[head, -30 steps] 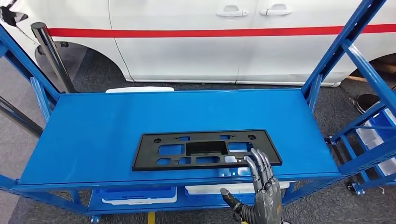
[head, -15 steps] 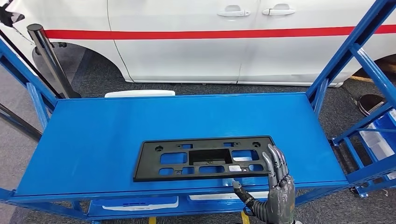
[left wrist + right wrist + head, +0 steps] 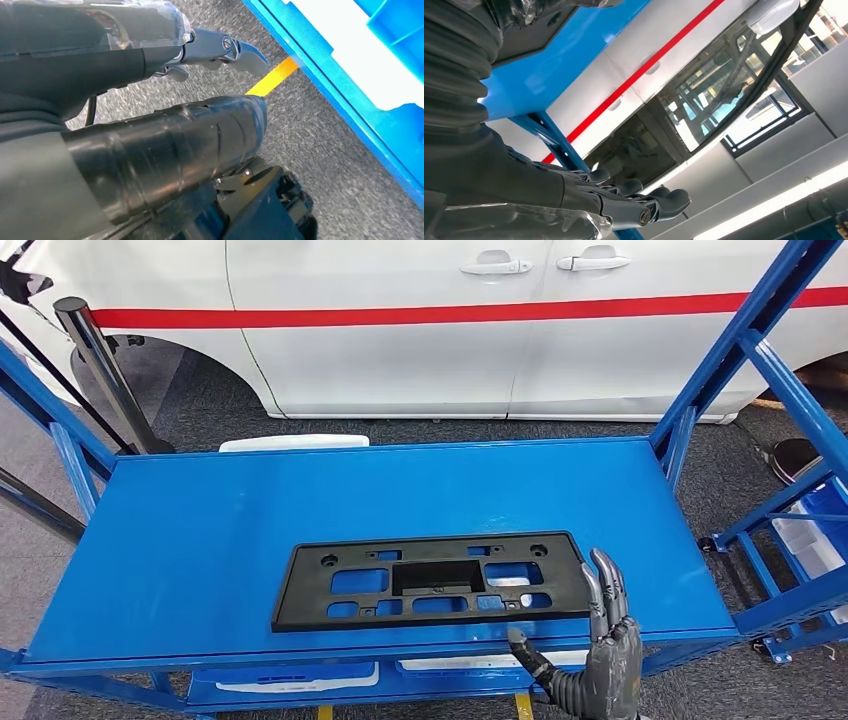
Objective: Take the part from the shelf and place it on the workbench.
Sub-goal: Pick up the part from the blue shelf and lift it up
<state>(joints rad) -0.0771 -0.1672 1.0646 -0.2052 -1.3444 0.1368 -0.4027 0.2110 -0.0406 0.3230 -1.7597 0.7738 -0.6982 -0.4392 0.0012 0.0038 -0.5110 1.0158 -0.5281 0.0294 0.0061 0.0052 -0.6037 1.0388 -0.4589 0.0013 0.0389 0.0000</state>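
1. A white van [image 3: 420, 330] stands behind a blue shelf [image 3: 200, 530].
2. The part [image 3: 430, 580], a flat black frame with cut-outs, lies near the shelf's front edge, right of middle.
3. The right hand [image 3: 600, 640] is just beside the part's right end, fingers spread, holding nothing.
4. The left hand [image 3: 150, 150] hangs below the shelf, apparently empty.
5. Risk: gripped at one end, the long part may tilt and slip free.

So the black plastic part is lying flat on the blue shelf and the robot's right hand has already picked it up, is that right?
Not quite. The head view shows the black plastic part lying flat on the blue shelf, but the right hand has not picked it up: it sits open at the part's right end, holding nothing.
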